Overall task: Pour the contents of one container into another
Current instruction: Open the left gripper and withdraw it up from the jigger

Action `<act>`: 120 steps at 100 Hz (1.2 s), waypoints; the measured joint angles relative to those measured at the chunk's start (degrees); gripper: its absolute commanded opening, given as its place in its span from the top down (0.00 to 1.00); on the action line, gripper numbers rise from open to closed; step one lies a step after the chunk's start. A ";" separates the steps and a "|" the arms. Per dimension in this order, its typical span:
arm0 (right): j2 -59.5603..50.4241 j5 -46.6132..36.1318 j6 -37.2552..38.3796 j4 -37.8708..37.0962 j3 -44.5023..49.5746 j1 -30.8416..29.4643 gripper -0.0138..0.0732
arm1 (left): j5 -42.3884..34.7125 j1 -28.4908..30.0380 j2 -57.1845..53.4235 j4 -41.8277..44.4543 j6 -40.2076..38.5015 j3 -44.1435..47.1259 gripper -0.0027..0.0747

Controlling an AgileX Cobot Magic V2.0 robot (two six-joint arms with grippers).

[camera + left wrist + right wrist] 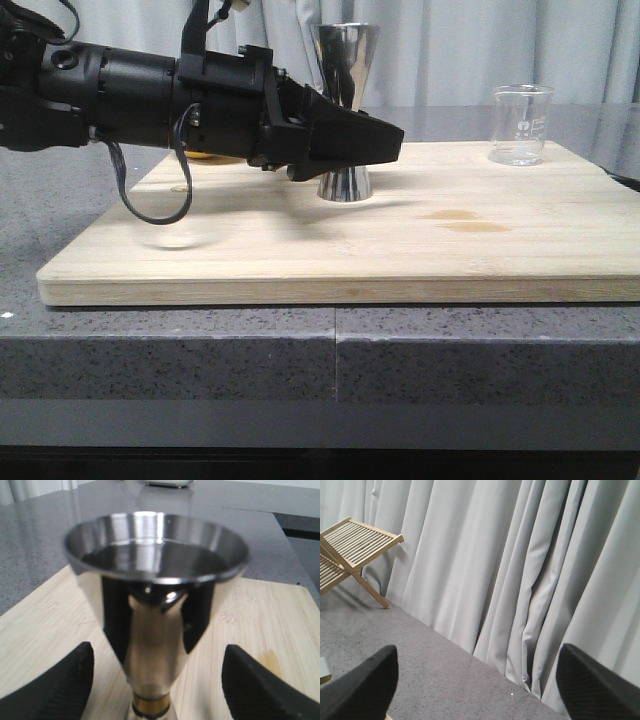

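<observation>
- Left gripper [157, 680] is nearest, its jaws wide apart either side of the steel jigger's [345, 110] waist, not yet touching.
- Jigger stands mid-board; beaker [521, 124] well apart, near the board's [300, 270] back right corner.
- Next move, likely: close on the waist; open board all round.
- Right gripper [480, 690] is spread, holding nothing, facing the curtains [520, 570].

This looks like a staged robot-testing room, not a real kitchen: pale grey pleated curtains [520, 580] close off the back, a speckled grey stone desk [200, 360] carries a light bamboo board [300, 250], and a folding slatted wooden rack [350, 550] stands against the curtains.
</observation>
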 measured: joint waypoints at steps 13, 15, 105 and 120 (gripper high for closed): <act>0.00 0.00 0.00 0.00 0.00 0.00 0.17 | 2.05 0.00 -2.19 1.74 -0.64 0.00 0.31; 0.00 0.00 0.00 0.00 0.00 0.00 0.17 | 2.42 0.00 -2.63 1.92 -0.85 0.00 0.31; 0.00 0.00 0.04 0.00 0.00 0.00 0.17 | 4.21 5.47 -10.10 15.40 -14.53 0.00 0.31; 0.00 0.00 0.04 0.00 0.00 0.00 0.17 | 1.04 7.86 -12.37 16.49 -17.58 0.00 0.31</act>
